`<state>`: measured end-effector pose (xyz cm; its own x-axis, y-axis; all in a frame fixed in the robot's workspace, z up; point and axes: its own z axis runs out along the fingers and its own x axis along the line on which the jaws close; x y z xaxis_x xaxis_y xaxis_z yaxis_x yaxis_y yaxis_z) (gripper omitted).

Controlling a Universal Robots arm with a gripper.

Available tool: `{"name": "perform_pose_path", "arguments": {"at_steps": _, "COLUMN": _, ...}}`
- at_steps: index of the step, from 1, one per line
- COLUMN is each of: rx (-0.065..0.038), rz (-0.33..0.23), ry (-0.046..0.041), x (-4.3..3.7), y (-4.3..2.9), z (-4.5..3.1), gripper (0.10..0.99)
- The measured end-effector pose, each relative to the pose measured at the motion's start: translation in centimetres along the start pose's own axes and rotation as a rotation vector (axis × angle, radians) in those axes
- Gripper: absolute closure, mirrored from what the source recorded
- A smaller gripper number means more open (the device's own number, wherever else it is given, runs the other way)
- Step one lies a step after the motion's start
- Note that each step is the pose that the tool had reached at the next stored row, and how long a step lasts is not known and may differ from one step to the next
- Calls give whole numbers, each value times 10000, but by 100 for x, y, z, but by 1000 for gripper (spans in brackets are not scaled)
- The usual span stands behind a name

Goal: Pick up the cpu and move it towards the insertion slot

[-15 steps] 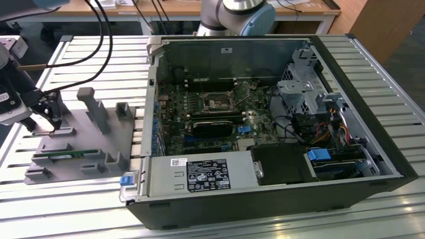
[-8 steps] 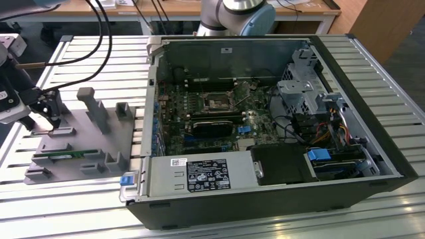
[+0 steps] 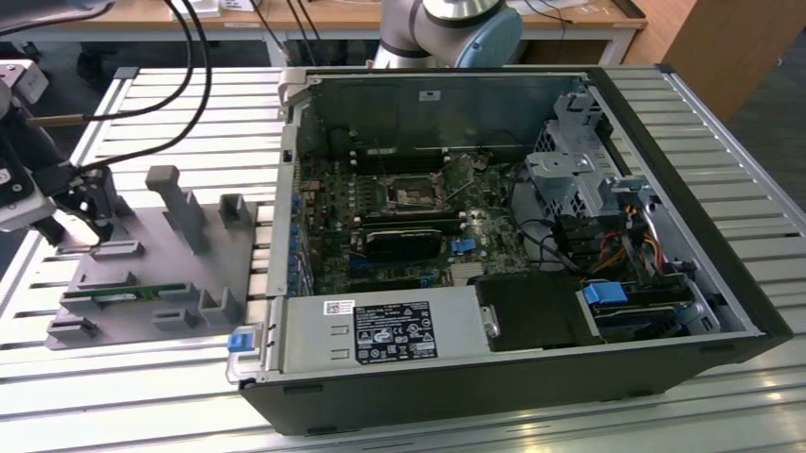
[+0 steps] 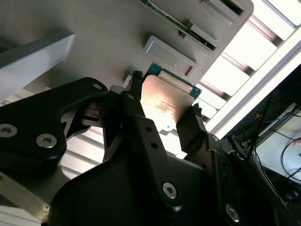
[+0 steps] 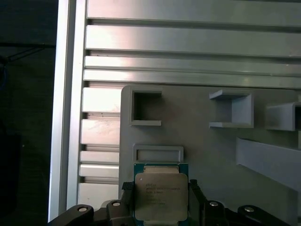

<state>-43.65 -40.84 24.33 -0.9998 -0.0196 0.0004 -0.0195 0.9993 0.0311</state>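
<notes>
Evidently the black two-fingered gripper [image 5: 160, 186] is clamped on the flat, square, silver-topped cpu [image 5: 161, 197] over the grey plastic tray [image 3: 142, 253]. The silvery-framed, dark-centred insertion slot [image 3: 413, 193] lies well apart, toward the exterior view's right.

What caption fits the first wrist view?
Black pincer gripping the square silver-topped, green-edged cpu by two sides over the grey plastic holder tray on the slatted aluminium table.

cpu [image 5: 161, 197] in claw [image 5: 160, 188] over tray [image 3: 151, 269], insertion slot [image 3: 412, 195] inside case [image 3: 718, 217], case at exterior view's right of tray
</notes>
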Motion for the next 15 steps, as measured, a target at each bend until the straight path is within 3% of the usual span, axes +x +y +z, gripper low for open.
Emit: {"name": "perform_pose_path", "arguments": {"at_steps": 15, "rx": 1, "rz": 0, "ry": 2, "x": 0, "y": 2, "z": -77, "gripper": 545}}
